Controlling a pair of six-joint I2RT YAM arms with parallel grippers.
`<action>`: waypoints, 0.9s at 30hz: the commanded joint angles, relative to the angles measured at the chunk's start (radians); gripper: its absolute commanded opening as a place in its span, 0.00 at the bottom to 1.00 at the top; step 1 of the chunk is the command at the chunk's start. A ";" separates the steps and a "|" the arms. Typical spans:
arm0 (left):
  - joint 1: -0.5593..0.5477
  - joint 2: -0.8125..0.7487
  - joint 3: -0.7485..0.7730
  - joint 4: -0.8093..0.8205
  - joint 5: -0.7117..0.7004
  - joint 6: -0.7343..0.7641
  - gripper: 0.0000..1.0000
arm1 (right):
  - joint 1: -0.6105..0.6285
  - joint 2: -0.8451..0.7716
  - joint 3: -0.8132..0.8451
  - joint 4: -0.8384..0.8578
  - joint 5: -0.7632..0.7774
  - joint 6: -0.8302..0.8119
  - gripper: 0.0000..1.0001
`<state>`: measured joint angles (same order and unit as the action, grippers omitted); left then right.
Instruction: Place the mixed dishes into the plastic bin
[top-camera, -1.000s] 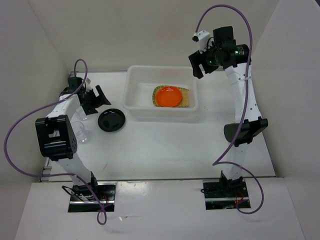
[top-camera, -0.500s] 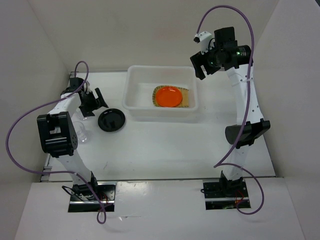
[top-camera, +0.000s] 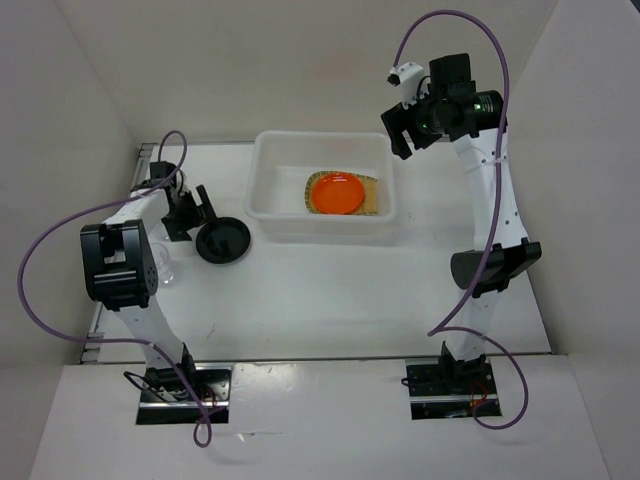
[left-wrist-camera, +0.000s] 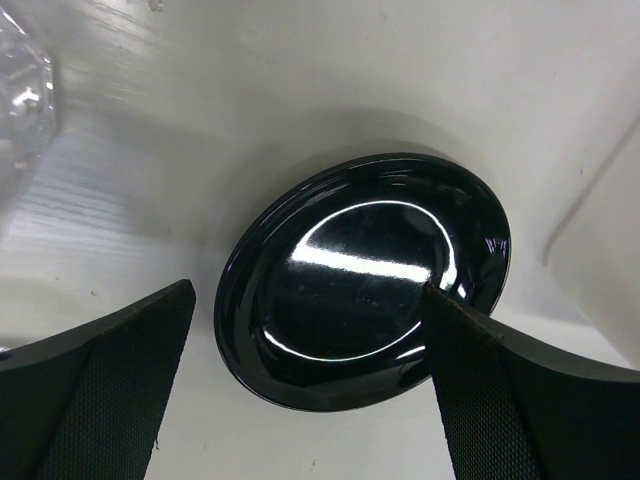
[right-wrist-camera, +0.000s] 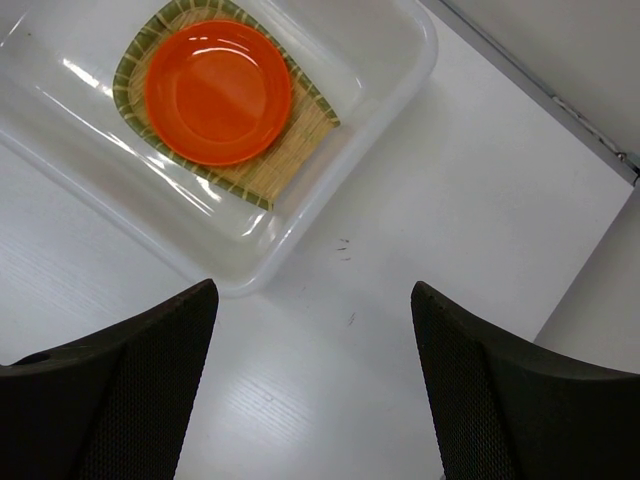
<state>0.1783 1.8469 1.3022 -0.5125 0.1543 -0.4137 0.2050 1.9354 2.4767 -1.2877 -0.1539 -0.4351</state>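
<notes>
The glossy black plate (top-camera: 223, 241) lies on the table left of the plastic bin (top-camera: 320, 229). My left gripper (top-camera: 197, 212) is open, low and right beside the plate. In the left wrist view the plate (left-wrist-camera: 365, 275) fills the gap ahead of the left gripper (left-wrist-camera: 310, 400), and the right finger overlaps its rim. The orange plate (top-camera: 336, 193) rests on the bamboo tray (top-camera: 371, 198) inside the bin. My right gripper (top-camera: 400, 130) is open and empty, high over the bin's far right corner. Its wrist view shows the right gripper (right-wrist-camera: 315, 390), orange plate (right-wrist-camera: 218, 92), tray (right-wrist-camera: 275, 165) and bin (right-wrist-camera: 235, 285).
A clear cup (top-camera: 164, 268) stands by the left arm's elbow, partly hidden by it. A clear cup (left-wrist-camera: 22, 100) also shows at the upper left of the left wrist view. White walls enclose the table on the left, back and right.
My left gripper has moved down towards the black plate, ending right beside it. The right gripper has barely moved. The dishes have not moved.
</notes>
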 joint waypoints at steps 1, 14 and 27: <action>-0.005 0.021 -0.015 0.009 -0.016 0.038 0.99 | 0.004 -0.067 -0.009 -0.007 -0.009 -0.008 0.82; -0.005 0.060 -0.044 0.039 0.053 0.058 0.90 | 0.004 -0.067 -0.009 -0.007 -0.009 -0.008 0.82; -0.005 0.078 -0.054 0.057 0.103 0.067 0.66 | 0.004 -0.067 -0.019 -0.007 -0.009 -0.017 0.82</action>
<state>0.1715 1.8984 1.2602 -0.4694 0.2226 -0.3687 0.2050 1.9224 2.4607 -1.2877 -0.1543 -0.4438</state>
